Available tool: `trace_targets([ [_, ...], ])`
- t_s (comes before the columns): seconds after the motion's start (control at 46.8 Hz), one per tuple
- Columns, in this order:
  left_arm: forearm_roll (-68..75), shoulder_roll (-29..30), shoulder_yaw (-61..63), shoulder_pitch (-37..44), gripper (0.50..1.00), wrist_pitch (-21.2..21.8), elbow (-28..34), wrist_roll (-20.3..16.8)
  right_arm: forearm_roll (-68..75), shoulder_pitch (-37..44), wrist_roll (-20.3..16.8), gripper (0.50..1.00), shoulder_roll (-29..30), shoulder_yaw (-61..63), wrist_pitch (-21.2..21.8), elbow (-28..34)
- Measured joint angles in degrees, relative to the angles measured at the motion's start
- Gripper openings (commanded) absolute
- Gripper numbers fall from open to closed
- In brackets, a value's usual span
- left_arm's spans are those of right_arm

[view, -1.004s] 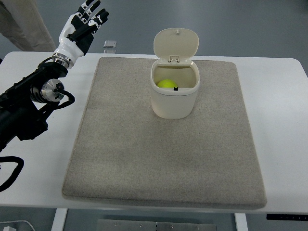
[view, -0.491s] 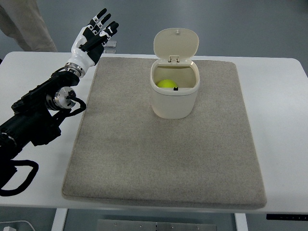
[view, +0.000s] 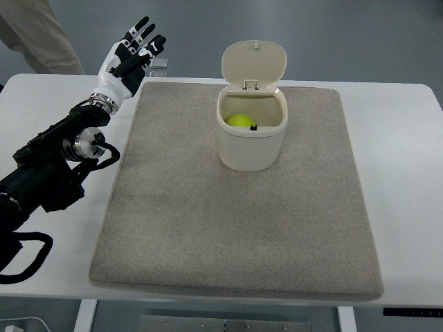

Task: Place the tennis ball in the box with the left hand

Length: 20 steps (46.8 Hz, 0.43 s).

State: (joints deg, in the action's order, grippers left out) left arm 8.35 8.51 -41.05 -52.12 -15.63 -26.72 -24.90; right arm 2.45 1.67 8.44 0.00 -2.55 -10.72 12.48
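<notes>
A yellow-green tennis ball (view: 239, 120) lies inside a cream box (view: 251, 142) that stands on the far middle of a grey mat (view: 235, 228). The box's hinged lid (view: 254, 63) stands open at the back. My left hand (view: 131, 54) is up at the far left, over the table's back edge beside the mat's far left corner, well to the left of the box. Its fingers are spread and hold nothing. The black left arm (view: 52, 162) comes in from the left edge. No right arm shows.
The mat lies on a white table (view: 405, 173). A small grey object (view: 160, 63) lies at the table's back edge just right of my hand. A person's beige trouser leg (view: 38, 34) stands at the far left behind the table.
My left arm swung in to the right from the table's left side, then the hand drew back a little to the left. The ball and box have not moved.
</notes>
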Motion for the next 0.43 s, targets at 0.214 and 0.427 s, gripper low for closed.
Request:
trace_targets([
  [0.214,0.0,-0.3,0.0,0.2,0.921,0.1,-0.1,-0.1,0.0,0.0,0.0,0.938,0.0,0.0,0.0,0.0],
  [0.427,0.0,-0.3,0.0,-0.3,0.921,0.1,-0.4,-0.1,0.4,-0.1,0.0,0.938,0.0,0.1,0.1,0.2],
])
